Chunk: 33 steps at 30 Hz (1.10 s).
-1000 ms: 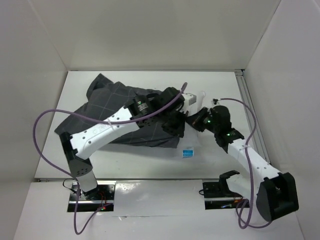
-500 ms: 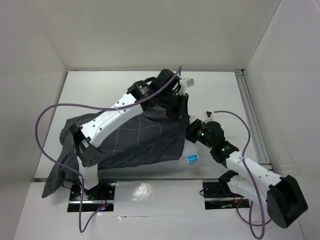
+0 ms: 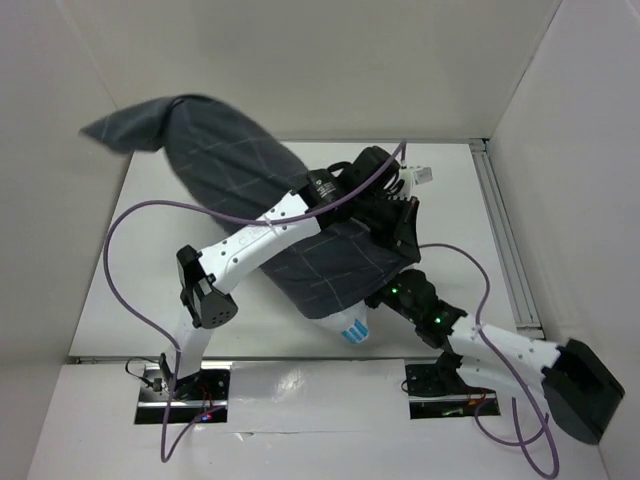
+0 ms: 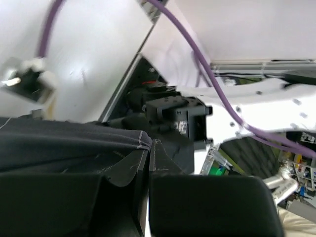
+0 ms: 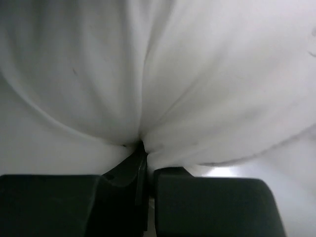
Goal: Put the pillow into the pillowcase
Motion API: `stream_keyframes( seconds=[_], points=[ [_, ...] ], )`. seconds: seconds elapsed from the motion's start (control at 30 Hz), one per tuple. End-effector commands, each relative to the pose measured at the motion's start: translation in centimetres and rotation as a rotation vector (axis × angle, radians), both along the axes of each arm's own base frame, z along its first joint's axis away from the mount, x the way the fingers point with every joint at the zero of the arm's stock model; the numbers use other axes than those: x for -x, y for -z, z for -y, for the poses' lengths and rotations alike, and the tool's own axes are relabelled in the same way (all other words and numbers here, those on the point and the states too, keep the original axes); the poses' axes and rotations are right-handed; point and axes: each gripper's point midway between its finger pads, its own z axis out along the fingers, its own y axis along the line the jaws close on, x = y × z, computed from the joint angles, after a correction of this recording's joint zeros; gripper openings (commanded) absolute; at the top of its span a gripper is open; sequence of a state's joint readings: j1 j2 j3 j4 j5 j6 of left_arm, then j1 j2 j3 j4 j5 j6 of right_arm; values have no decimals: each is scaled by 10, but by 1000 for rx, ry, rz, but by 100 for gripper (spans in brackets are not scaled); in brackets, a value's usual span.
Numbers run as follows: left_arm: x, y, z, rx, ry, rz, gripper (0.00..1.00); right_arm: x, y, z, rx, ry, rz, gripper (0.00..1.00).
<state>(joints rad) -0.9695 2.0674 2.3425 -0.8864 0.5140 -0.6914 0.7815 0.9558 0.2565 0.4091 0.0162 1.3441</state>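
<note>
Step in hand: getting the pillowcase (image 3: 225, 150) fully down over the pillow (image 3: 343, 322).

Left pincer (image 4: 149, 168) is clamped almost shut on the checked hem, with a fold of dark cloth pinched between its 2 fingers. Right pincer (image 5: 146, 165) is closed tight on a bunched pleat of white pillow cloth and nothing else.

Top view: the pillow is nearly all inside. Only 1 white corner with the blue-and-white tag (image 3: 358, 333) pokes out at the near, open end, just beside the right wrist. The closed end of the case is up off the table (image 3: 140, 290) at far left, limp and flung high, and looks mid-shake.

Doing it well, my read:
- The right pincer anchors the pillow low and steady.
- The left draws the hem toward the near edge, past the tag corner.
- The pull should run along the case's long axis, so the stuffing slides to the closed end instead of bunching at the mouth.
- Both grips are thin cloth pinches, so a hard jerk may slip 1 of them.
- The 2 wrists are crowded at the opening, so watch for a clash.

Cannot tell whether the pillow's far corners fill the case.
</note>
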Motion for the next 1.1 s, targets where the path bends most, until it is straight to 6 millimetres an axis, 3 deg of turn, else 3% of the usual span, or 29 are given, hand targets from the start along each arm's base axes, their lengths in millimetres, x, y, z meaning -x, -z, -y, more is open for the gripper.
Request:
stream_keyframes(
  seconds=[0.0,0.07,0.1,0.13,0.17,0.2,0.23,0.3,0.33,0.37,0.4,0.43,0.53,0.6,0.67,0.7,0.73,0.77,0.8,0.83,0.87,0.9,0.93,0.97,1.0,1.07],
  points=[
    [9,-131,-4,420,56,183,0,5,-55,16,-241,51,89,0],
    [-2,-128,-10,404,31,177,0,3,-40,32,-207,128,63,0],
    [-8,-122,-12,383,9,171,0,5,-51,38,-229,146,88,0],
    [-10,-113,-13,353,1,162,0,1,-48,47,-209,185,93,0],
    [-13,-116,-20,353,-18,184,0,-2,-44,53,-177,208,90,0],
    [-19,-99,-21,309,-53,174,0,-2,-46,57,-161,216,97,0],
    [-19,-95,-24,294,-72,174,0,-8,-60,66,-151,250,135,0],
    [-20,-95,-34,270,-138,206,0,-12,-56,73,-91,261,130,0],
    [-16,-77,-34,225,-151,194,0,-15,-67,76,-75,262,158,0],
    [-19,-73,-38,210,-177,202,0,-19,-65,80,-48,263,154,0],
    [-20,-59,-39,173,-203,203,5,-23,-59,81,-16,262,138,0],
    [-20,-51,-40,151,-191,212,34,-29,-65,86,-8,273,141,0],
    [-24,-23,-51,15,-176,232,84,-42,-71,100,24,303,164,0],
    [-23,0,-71,-148,-214,267,91,-48,-66,109,65,324,158,0],
    [-23,6,-89,-228,-252,321,92,-53,-71,118,77,343,169,0],
    [-24,25,-103,-314,-284,358,92,-55,-70,119,81,340,174,0],
    [-18,14,-119,-309,-321,387,92,-57,-72,120,72,332,176,0],
    [-15,37,-135,-395,-352,407,86,-59,-73,119,65,322,179,0],
    [-13,40,-145,-408,-396,423,79,-58,-75,117,49,312,181,0],
    [-10,24,-159,-355,-459,461,68,-59,-78,116,34,304,183,0],
    [-13,28,-173,-367,-521,476,56,-59,-83,114,27,296,192,0],
    [-2,59,-185,-418,-511,448,32,-61,-88,113,25,296,197,0],
    [-4,59,-184,-363,-551,450,26,-61,-85,112,28,285,185,0],
    [-2,56,-195,-323,-592,465,26,-62,-92,111,22,285,199,0],
    [1,90,-207,-380,-601,451,27,-63,-94,111,29,283,204,0],
    [1,106,-209,-366,-656,437,53,-66,-102,111,23,284,213,0]
  ],
)
